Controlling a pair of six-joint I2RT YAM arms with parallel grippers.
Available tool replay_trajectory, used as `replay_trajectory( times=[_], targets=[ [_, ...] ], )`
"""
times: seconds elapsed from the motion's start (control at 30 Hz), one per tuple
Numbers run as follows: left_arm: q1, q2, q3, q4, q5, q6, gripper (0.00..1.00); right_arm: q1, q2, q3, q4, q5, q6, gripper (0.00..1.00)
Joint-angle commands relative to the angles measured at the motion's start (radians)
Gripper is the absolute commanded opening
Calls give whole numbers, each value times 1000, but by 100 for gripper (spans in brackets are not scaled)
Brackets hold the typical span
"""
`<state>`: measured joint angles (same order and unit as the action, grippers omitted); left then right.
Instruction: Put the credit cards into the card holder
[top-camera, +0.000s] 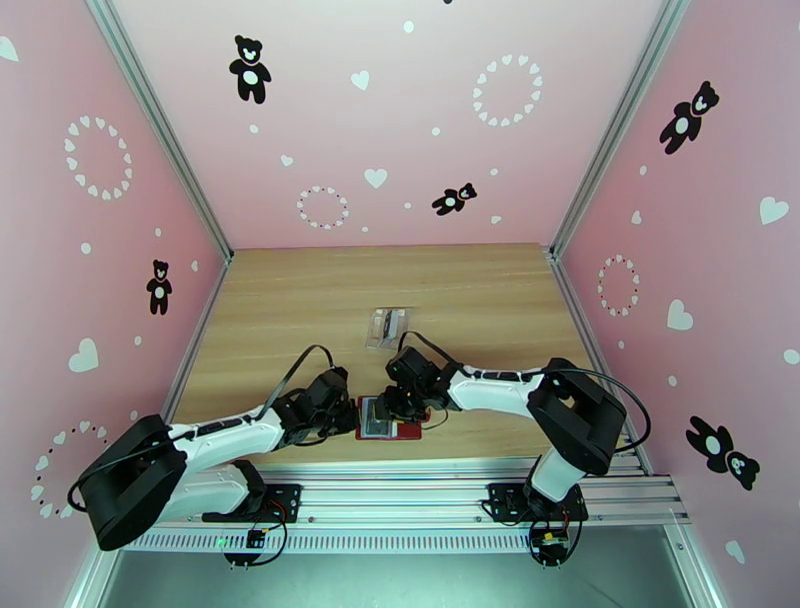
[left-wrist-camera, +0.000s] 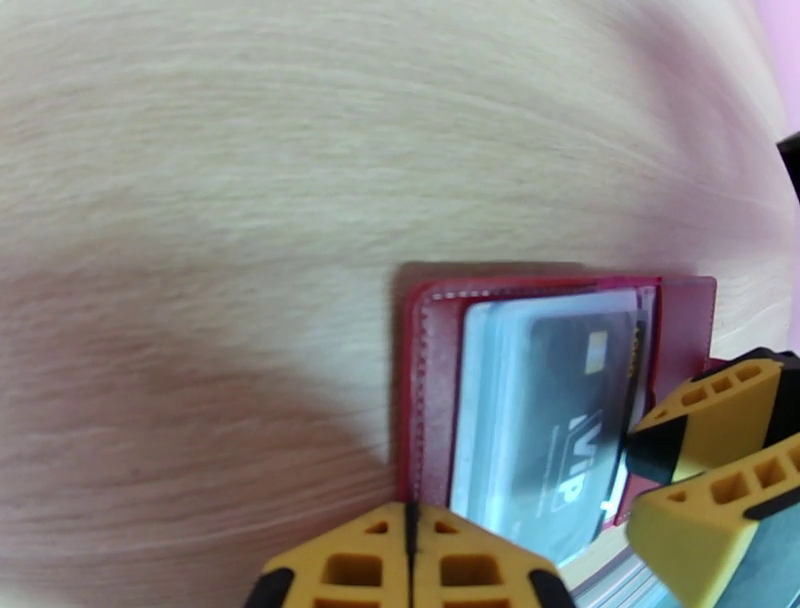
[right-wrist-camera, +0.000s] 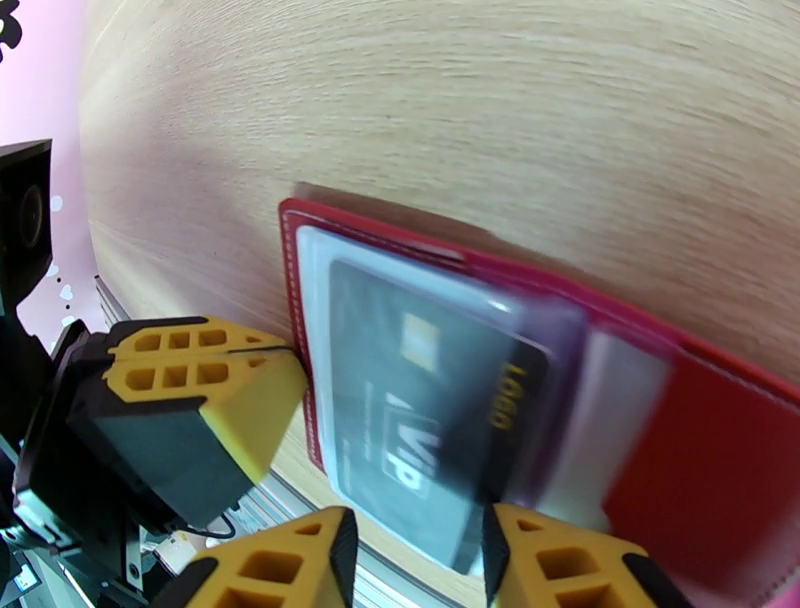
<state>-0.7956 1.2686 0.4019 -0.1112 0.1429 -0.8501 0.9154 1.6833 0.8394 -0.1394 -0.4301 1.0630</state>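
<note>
Overhead, both arms meet over an open dark-red card holder (top-camera: 405, 431) lying flat near the front edge of the table (top-camera: 300, 300). A dark VIP credit card (right-wrist-camera: 420, 400) sits partly inside a clear sleeve, its long axis pointing roughly toward the right gripper (right-wrist-camera: 415, 560). That gripper's jaws stand narrowly apart with the card's near short end between them; whether they pinch it cannot be told. The left gripper (left-wrist-camera: 410, 560), jaws closed on nothing, sits at the holder's left-hand edge, apparently bracing it. The right arm is nearer the card, so the next move likely pushes along that axis. A clear tray (top-camera: 386, 328) lies farther back.
</note>
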Motion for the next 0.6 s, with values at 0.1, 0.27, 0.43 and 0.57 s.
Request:
replay_trajectory(
  times=[0.1, 0.27, 0.43, 0.57],
  targets=[
    [-7, 43, -2, -15, 6, 12, 3, 7, 30, 36, -6, -9, -11, 38],
    [-7, 32, -9, -20, 1, 10, 3, 8, 4, 38, -18, -10, -12, 37],
    [-6, 21, -12, -26, -6, 10, 2, 7, -54, 50, -119, 68, -77, 37],
    [-7, 18, -11, -28, -5, 10, 2, 5, -76, 64, -218, 159, -113, 38]
  ],
)
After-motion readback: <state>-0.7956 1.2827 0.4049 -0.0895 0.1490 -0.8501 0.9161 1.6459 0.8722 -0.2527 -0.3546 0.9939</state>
